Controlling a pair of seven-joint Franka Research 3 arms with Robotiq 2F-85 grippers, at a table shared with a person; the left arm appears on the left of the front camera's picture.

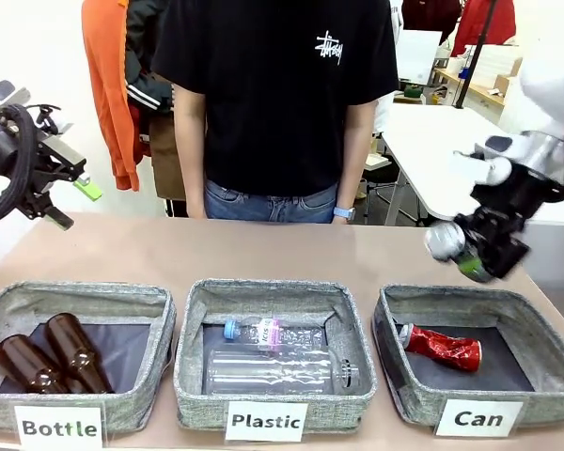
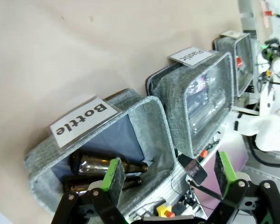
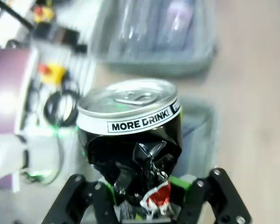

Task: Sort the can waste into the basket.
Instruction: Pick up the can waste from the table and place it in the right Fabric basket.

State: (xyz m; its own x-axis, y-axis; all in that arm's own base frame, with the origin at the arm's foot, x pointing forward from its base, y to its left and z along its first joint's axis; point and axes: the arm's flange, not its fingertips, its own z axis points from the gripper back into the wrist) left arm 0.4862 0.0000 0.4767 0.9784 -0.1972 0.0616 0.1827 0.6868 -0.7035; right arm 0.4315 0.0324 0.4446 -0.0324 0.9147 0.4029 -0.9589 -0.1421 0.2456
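My right gripper is shut on the black crushed can, holding it in the air just above the far rim of the grey basket labelled "Can". The red crushed can lies inside that basket on its dark bottom. In the right wrist view the black can stands between my fingers, silver pull-tab top facing the camera, with the right gripper clamped on its dented lower part. My left gripper hangs open at the far left, high above the table. The left gripper holds nothing.
The "Plastic" bin in the middle holds clear bottles. The "Bottle" bin on the left holds brown glass bottles. A person in a black shirt stands at the table's far edge, arms down.
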